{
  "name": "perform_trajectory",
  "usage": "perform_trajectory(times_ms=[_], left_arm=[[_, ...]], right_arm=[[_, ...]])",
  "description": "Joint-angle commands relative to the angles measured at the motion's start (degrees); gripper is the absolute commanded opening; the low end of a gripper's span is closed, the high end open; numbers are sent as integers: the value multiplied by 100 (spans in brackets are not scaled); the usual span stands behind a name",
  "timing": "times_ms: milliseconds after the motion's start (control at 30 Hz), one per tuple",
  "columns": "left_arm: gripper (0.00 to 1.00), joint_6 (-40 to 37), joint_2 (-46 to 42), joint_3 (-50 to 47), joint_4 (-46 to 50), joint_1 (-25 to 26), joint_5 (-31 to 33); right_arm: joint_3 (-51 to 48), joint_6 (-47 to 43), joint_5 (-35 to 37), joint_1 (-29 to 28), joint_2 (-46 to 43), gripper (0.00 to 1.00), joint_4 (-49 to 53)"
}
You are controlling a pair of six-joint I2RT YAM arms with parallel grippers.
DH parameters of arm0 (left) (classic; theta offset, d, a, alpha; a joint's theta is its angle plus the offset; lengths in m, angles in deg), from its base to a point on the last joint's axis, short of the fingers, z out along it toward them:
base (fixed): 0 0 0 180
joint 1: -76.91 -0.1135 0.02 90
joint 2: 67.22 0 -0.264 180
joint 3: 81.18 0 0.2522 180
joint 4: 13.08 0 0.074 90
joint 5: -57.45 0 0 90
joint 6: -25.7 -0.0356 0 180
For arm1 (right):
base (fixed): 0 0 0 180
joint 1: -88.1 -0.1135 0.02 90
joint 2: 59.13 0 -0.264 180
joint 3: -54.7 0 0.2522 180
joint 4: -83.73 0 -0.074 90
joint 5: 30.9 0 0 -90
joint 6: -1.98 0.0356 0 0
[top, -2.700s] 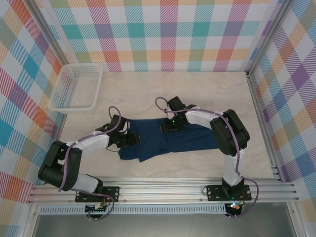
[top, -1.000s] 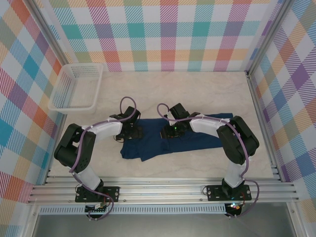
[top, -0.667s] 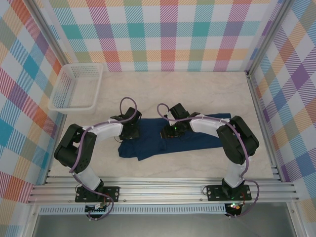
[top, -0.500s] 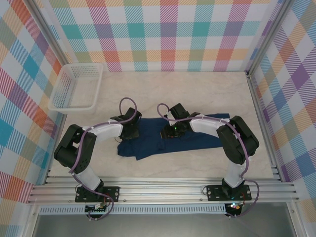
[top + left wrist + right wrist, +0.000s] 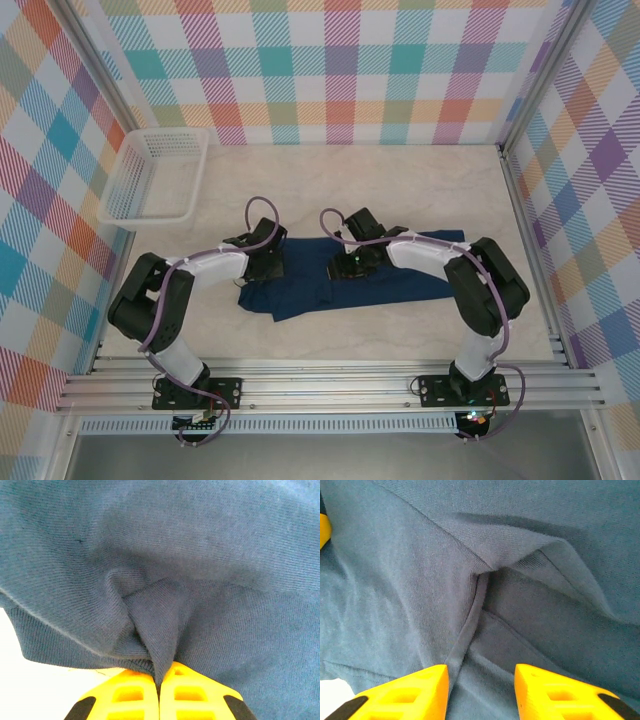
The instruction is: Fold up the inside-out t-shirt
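The navy t-shirt (image 5: 385,280) lies rumpled across the middle of the table, stretching from left to right. My left gripper (image 5: 266,263) sits at its left end, and its yellow fingers (image 5: 125,697) are shut on a pinched ridge of the t-shirt (image 5: 200,555) fabric. My right gripper (image 5: 352,262) rests over the upper middle of the cloth. In the right wrist view that right gripper (image 5: 481,680) stands open, its yellow fingers (image 5: 415,695) spread over a hem fold of the t-shirt (image 5: 395,580).
A white mesh basket (image 5: 155,175) stands at the back left corner. Plaid walls enclose the pale table (image 5: 350,190), with a metal rail along the near edge. Bare table lies behind and in front of the shirt.
The left gripper moved up to the shirt's left end and closed on it, dragging that end slightly. The right gripper stayed at the upper middle and the right part of the shirt shifted a little.
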Motion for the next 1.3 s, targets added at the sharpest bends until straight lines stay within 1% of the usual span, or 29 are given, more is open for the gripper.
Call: perform_trajectory(times_ms=[0,133,233,300,367,500,567,600,667,800,867,933,1100,1200,1267], left_arm=[[0,-239,-399,-83,756,-321,47],[0,-313,-852,227,1574,-732,484],[0,-409,-1056,503,2155,-987,854],[0,-486,-1122,753,2591,-1184,1250],[0,-564,-1195,1019,2939,-1331,1516],[0,-982,-1261,1777,3863,-1574,2647],[0,-1107,-1248,2126,4255,-1675,2891],[0,-1113,-1247,2286,4424,-1672,2835],[0,-962,-1236,2559,4703,-1621,2336],[0,-349,-1177,2977,4842,-911,1358],[0,-43,-1020,3181,4745,-567,693],[0,204,-828,3369,4597,-306,178],[0,791,-286,3761,4167,231,-538],[0,856,266,4313,4295,550,-549],[0,817,589,4653,4365,726,-562]], right_arm=[[237,-237,382,-10,-452,40,501],[312,-468,610,110,-814,41,877],[289,-603,647,283,-1061,41,1077],[264,-666,617,404,-1204,42,1195],[192,-703,565,515,-1367,42,1252],[6,-707,398,814,-1657,43,1344],[-103,-705,388,946,-1769,43,1375],[-173,-719,394,991,-1821,43,1369],[-271,-731,454,1031,-1872,43,1338],[-270,-747,554,1067,-1723,43,1420],[-257,-748,590,1076,-1648,43,1434],[-261,-736,581,1078,-1626,43,1419],[-331,-675,560,1101,-1576,43,1395],[-411,-520,354,1174,-1409,43,1279],[-441,-413,43,1232,-1218,43,1138]])
